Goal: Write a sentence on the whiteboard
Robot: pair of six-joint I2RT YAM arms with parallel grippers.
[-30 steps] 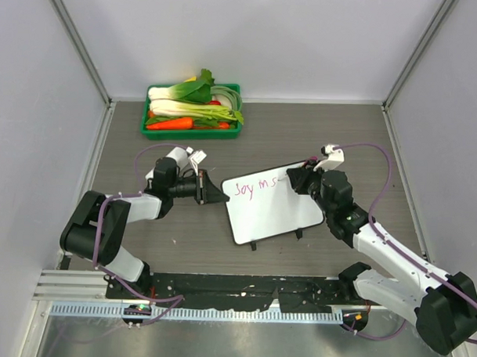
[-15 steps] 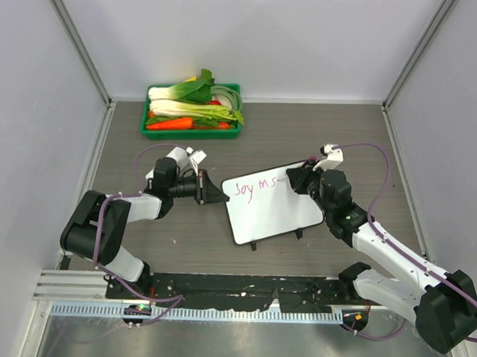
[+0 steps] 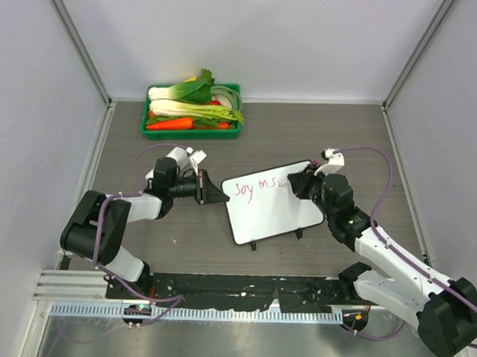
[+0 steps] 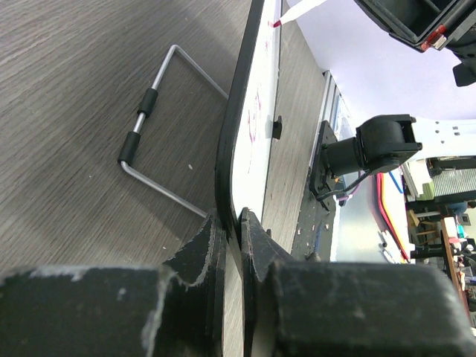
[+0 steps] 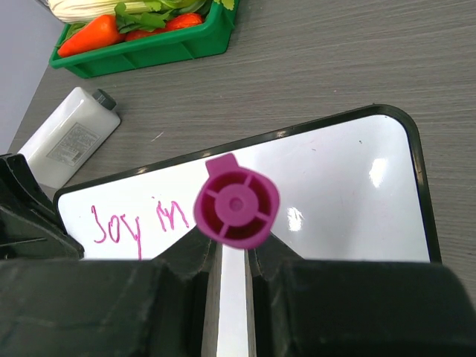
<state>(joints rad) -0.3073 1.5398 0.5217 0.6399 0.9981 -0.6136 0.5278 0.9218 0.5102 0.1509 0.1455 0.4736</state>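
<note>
The table (image 3: 342,135) carries the whiteboard (image 3: 273,207), tilted on wire legs, with a green tray (image 3: 193,135) well beyond its far left corner. The board looks light, stiff and glossy, so it would likely skid or tip under pen pressure; its thin rim is the place to grip. The left gripper (image 4: 232,227) is pinched narrowly on the board's left edge. The right gripper (image 3: 295,183), by its upper right part, is closed round a pink marker (image 5: 236,204). The sentence (image 5: 137,219), along the board's top, begins "Joy in".
</note>
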